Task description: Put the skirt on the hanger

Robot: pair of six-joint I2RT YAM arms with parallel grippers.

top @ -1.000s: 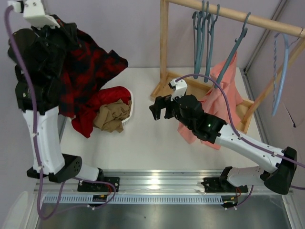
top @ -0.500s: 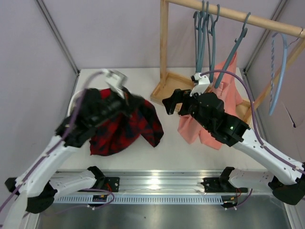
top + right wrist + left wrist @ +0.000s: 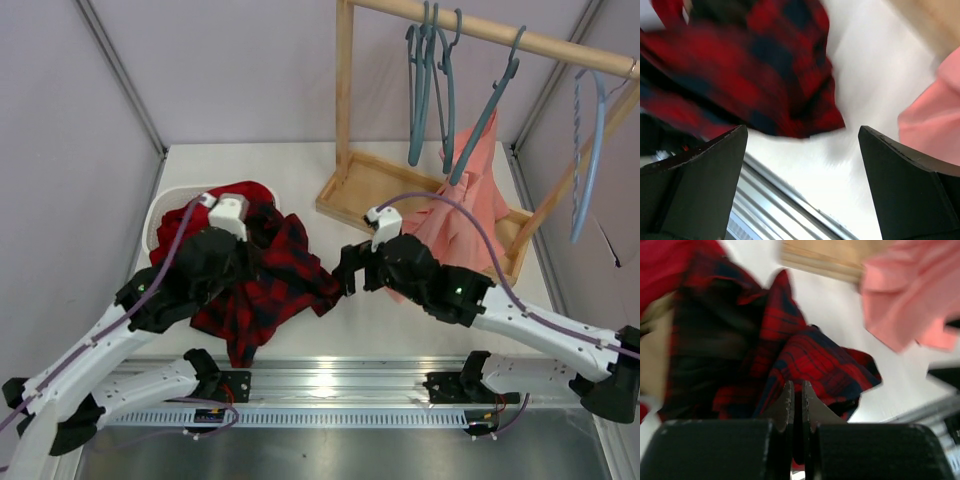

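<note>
The task is at an early stage. The skirt [image 3: 278,285] lies bunched on the near-left part of the tabletop [image 3: 250,160], just right of a white basket [image 3: 163,218], and none of it is on a hanger yet. The hanger [image 3: 418,100] hangs among others on the wooden rail [image 3: 480,30] at the far right, untouched and well apart from the skirt. Spreading the waistband, fetching the hanger and fitting the skirt on it are all left to do.

The overhead view hides only the left fingers. The left wrist view shows the left pincer [image 3: 796,390] narrowed almost to nothing with plaid cloth at its tips, apparently holding a fold. The right wrist view shows the right pincer [image 3: 802,131] wide and holding nothing, facing the skirt's right edge, with a pink garment [image 3: 935,95] to its right.
</note>
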